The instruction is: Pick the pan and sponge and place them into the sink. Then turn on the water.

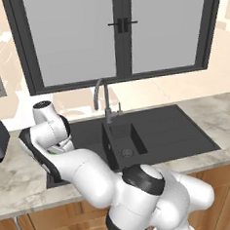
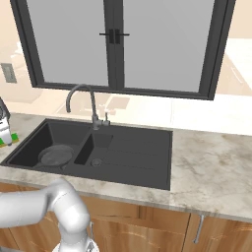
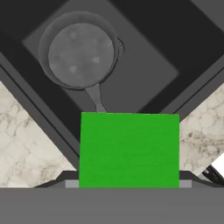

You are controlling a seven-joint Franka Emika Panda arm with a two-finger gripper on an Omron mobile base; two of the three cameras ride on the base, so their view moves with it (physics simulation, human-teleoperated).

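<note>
**Over the sink's large basin: pan in, sponge on its way**

At the sink (image 1: 152, 133), from the left base view, my arm bends over the large basin at the end away from the drainboard. I see a sliver of green by the wrist. A dark box sits on the counter (image 1: 219, 113) beyond that end of the sink. The faucet (image 1: 102, 96) runs no water.

From the right base view, the pan (image 2: 55, 155) lies in the large basin, so that part looks done. The gripper (image 2: 5, 138) hangs beyond the basin's outer end with the sponge (image 2: 10, 139) at its tips.

In the hand view, the sponge sits close against the camera, and the gripper appears clamped on it, above the sink's rim with the pan's handle pointing towards it. I judge what remains is releasing the sponge into the basin, then the tap. Nothing blocks the drop.
</note>
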